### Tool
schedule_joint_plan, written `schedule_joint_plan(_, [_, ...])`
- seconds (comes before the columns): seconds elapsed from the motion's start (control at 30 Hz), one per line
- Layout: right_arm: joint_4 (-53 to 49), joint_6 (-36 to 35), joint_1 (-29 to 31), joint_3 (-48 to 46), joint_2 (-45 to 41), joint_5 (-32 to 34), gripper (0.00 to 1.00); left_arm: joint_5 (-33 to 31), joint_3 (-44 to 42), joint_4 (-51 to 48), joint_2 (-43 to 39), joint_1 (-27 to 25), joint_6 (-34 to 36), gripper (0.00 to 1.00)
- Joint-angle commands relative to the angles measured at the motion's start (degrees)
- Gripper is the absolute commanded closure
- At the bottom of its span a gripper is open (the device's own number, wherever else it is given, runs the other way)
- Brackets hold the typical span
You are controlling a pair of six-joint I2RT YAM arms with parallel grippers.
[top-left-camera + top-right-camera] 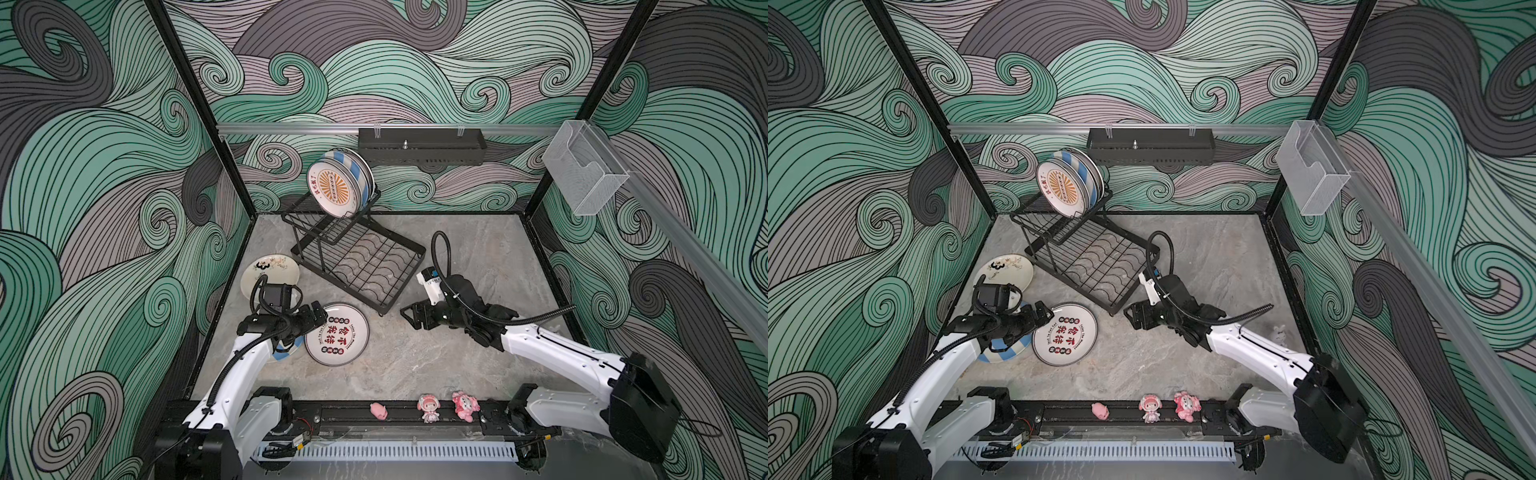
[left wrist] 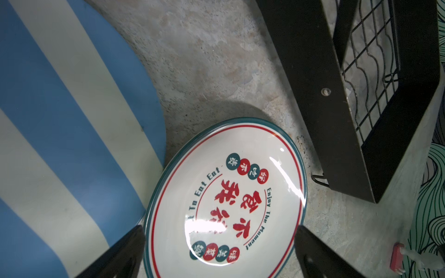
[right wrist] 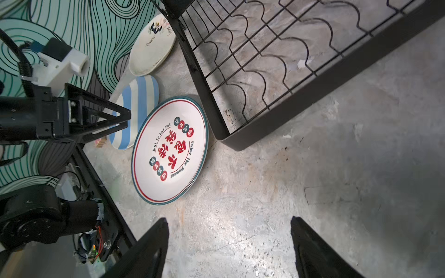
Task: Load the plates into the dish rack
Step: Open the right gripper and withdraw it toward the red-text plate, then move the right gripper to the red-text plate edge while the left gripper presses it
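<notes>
- Grey marbled tabletop (image 1: 415, 365) fills the floor, boxed in by walls (image 1: 104, 166) of swirling teal waves.
- Far left, a floral plate (image 1: 270, 272) lies flat by the wall, and a striped plate (image 1: 1005, 354) lies just nearer.
- Left gripper (image 1: 320, 316) hangs over the lettered plate's (image 1: 337, 334) rim, jaws spread, holding nothing.
- That lettered plate lies flat beside the dish rack's (image 2: 308, 72) near corner.
- On the rack's upper tier, a sunburst plate (image 1: 334, 189) and others stand on edge.
- Right gripper (image 1: 409, 319) hovers above tabletop, jaws wide, empty.
</notes>
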Motion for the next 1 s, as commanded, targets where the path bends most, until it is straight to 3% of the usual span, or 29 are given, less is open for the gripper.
schedule_joint_plan(0.0, [7.0,9.0,0.4,-3.5,-0.6,-3.2,0.2,0.9,-1.0,2.0,0.0,0.1,-1.5,0.01])
schedule_joint_plan(0.27, [19.6,15.0,2.4,-6.1,10.5,-9.2,0.21,0.4,-2.7,4.6,0.5,0.1,-1.3,0.01])
schedule_joint_plan(0.63, [13.5,8.2,3.6,0.5,18.1,-10.1,0.21,-0.7,-2.2,6.8,4.4,0.0,1.0,0.01])
schedule_joint_plan(0.97, [12.0,5.5,4.2,5.6,24.6,-12.3,0.19,2.8,-1.6,7.7,8.7,-2.3,1.5,0.01])
